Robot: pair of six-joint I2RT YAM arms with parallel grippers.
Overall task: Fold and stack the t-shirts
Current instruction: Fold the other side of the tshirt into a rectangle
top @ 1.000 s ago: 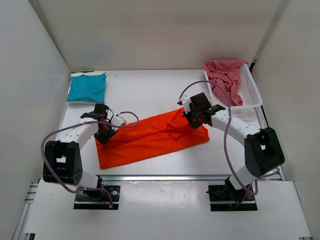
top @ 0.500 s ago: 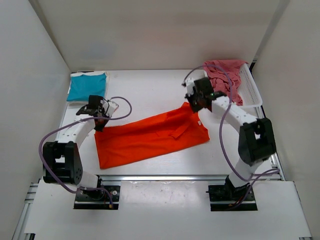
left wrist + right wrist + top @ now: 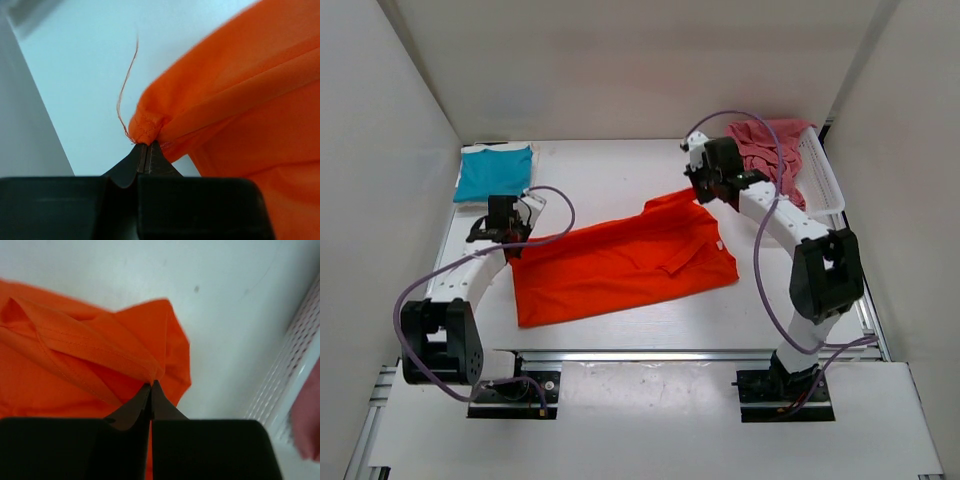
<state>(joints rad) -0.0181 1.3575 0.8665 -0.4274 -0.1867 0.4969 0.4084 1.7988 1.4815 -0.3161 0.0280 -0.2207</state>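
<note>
**Top external view.** The orange t-shirt [image 3: 620, 265] is lying partly spread across the middle of the table [image 3: 620, 175], slanting from the near-left up toward the far-right. The left gripper [image 3: 511, 246] is pinching the shirt's left corner, and the right gripper [image 3: 701, 193] is pinching the shirt's far-right corner, so the cloth is stretching between the two. The teal-blue t-shirt [image 3: 495, 172] is sitting folded in the far-left corner of the table. The pinkish-red t-shirt [image 3: 770, 150] is lying crumpled in the white mesh basket [image 3: 828, 190] at the far-right corner, part of it draping over the basket's far rim.

**Left wrist view.** The left gripper [image 3: 145, 151] is clenching a hemmed corner of the orange t-shirt [image 3: 240, 100], its two tips pressing together on the fabric. A loose orange thread [image 3: 126, 85] is curling up from that corner. The white table [image 3: 85, 65] is showing behind the cloth.

**Right wrist view.** The right gripper [image 3: 151, 386] is gripping a bunched fold of the orange t-shirt [image 3: 60, 360], its jaws meeting on a stitched edge. The mesh basket [image 3: 292, 372] is standing at the right edge of the view, with the pinkish-red t-shirt [image 3: 307, 425] blurred inside it. The table [image 3: 150, 270] is filling the rest of the view.
</note>
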